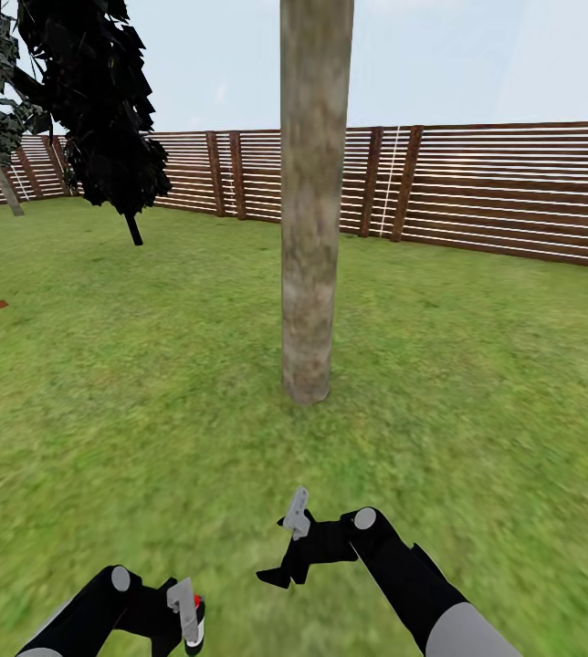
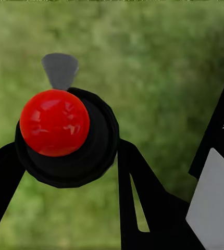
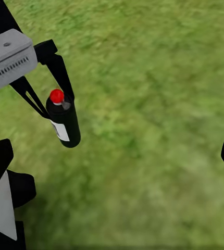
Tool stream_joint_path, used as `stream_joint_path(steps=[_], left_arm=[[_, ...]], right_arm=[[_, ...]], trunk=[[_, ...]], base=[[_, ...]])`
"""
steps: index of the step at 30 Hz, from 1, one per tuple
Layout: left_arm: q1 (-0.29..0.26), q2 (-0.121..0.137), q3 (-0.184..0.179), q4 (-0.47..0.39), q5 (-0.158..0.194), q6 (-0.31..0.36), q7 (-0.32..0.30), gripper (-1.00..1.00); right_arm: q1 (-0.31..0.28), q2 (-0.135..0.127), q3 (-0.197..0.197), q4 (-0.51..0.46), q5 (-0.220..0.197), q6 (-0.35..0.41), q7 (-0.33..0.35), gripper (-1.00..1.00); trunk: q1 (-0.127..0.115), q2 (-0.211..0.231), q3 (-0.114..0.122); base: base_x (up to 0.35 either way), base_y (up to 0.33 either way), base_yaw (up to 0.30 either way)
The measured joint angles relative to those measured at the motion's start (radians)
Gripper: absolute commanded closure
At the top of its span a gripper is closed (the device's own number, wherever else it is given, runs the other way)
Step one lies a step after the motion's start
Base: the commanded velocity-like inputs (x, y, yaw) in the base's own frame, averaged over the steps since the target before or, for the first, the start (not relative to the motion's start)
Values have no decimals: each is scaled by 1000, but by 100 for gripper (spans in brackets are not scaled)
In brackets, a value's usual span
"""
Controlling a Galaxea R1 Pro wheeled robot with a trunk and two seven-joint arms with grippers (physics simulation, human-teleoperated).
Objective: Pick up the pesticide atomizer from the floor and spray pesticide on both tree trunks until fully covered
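Held by the left end effector [image 1: 187,613] at the lower left of the head view, the pesticide atomizer [image 3: 65,121] is gripped around its dark body, with the red cap [image 2: 54,123] upward; the right end effector [image 1: 287,547] is seen open and empty at the lower centre. The bottle is judged light, stiff and somewhat smooth, so a firm hold around the middle of the body is advised. The tree trunk [image 1: 312,201] stands ahead on the lawn [image 1: 477,365].

lawn [image 1: 477,383] | 1 tree trunk [image 1: 312,228] rooted centre | fence [image 1: 513,187] at edge
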Motion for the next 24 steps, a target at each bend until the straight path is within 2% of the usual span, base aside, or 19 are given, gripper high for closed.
stream_joint_path(steps=[4, 9, 21, 22, 24], left_arm=[[0, 0, 0, 0, 0, 0, 0, 100], [1, 1, 1, 1, 6, -52, 0, 100], [0, -2, 2, 1, 8, -60, 1, 100], [0, -3, 2, 1, 8, -60, 1, 100], [0, -4, 2, 1, 8, -60, 0, 100]], right_arm=[[0, 0, 0, 0, 0, 0, 0, -100], [0, 0, 0, 0, 0, 0, 0, -100], [0, 0, 25, 3, 2, -1, 3, -100], [0, 0, 25, 3, 2, 0, 3, 100], [0, 0, 25, 1, 2, 0, 3, 100]], trunk=[[0, 0, 0], [0, 0, 0], [0, 0, 0], [0, 0, 0], [0, 0, 0]], base=[[0, 0, 0], [0, 0, 0], [0, 0, 0], [0, 0, 0], [0, 0, 0]])
